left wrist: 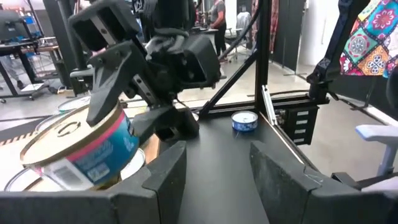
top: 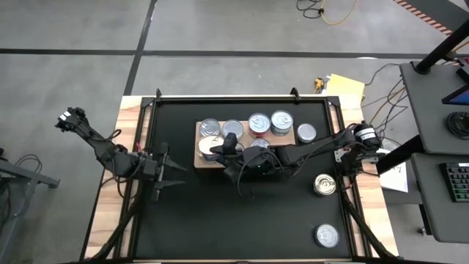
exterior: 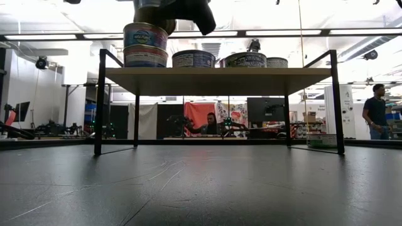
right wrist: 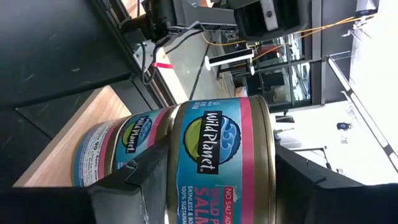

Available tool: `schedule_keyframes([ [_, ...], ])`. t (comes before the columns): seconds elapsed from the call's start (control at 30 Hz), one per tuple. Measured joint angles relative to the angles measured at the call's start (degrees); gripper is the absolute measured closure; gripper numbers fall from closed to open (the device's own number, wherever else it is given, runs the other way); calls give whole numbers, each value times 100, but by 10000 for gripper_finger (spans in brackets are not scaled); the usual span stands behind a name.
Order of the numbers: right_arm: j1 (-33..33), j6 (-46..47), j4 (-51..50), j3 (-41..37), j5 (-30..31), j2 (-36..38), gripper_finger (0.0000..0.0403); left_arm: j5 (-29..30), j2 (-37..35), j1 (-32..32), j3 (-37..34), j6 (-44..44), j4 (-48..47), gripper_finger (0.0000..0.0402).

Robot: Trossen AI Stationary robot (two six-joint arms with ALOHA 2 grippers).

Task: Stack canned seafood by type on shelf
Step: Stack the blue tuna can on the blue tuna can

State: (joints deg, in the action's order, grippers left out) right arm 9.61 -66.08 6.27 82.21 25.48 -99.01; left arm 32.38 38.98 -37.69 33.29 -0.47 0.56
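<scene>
Canned seafood: several tins already stand on the shelf [top: 199, 158]; the salmon can [right wrist: 221, 155] now sits on top of a matching can [right wrist: 109, 155] at the shelf's left end, with the shelf as the reference landmark throughout.
Shelf: light-wood board on thin black legs, standing on the black mat [top: 220, 220]; the low view shows a three-high stack at its left end and single tins along the rest.
Right arm: reaches across the mat to the shelf's left end.
Right gripper [top: 218, 149]: fingers bracket the salmon can on both sides; whether they clamp it or are letting go cannot be told (no gap is clearly visible).
Left arm: parked to the left of the shelf, well apart from it.
Left gripper [top: 163, 173]: fingers part-way apart, holding nothing.
Loose cans: one grey-lidded can [top: 306, 133] just beside the shelf's right end; a gold-lidded can [top: 325, 184] and a silver-lidded can [top: 327, 235] on the mat, right of the shelf and nearer the robot.
Progress: judged past halfway; one stack formed, three tins still off the shelf, and the remaining singles not yet stacked by type.
</scene>
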Motion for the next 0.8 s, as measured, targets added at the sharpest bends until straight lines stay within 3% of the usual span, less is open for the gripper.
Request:
schedule_keyframes([
  [0.27,-28,-18,12,0,-1,-36,209,0,22,0,38,-26,-9,240],
  [0.8,-28,199,0,2,1,-39,156,0,26,0,36,-12,-20,240],
])
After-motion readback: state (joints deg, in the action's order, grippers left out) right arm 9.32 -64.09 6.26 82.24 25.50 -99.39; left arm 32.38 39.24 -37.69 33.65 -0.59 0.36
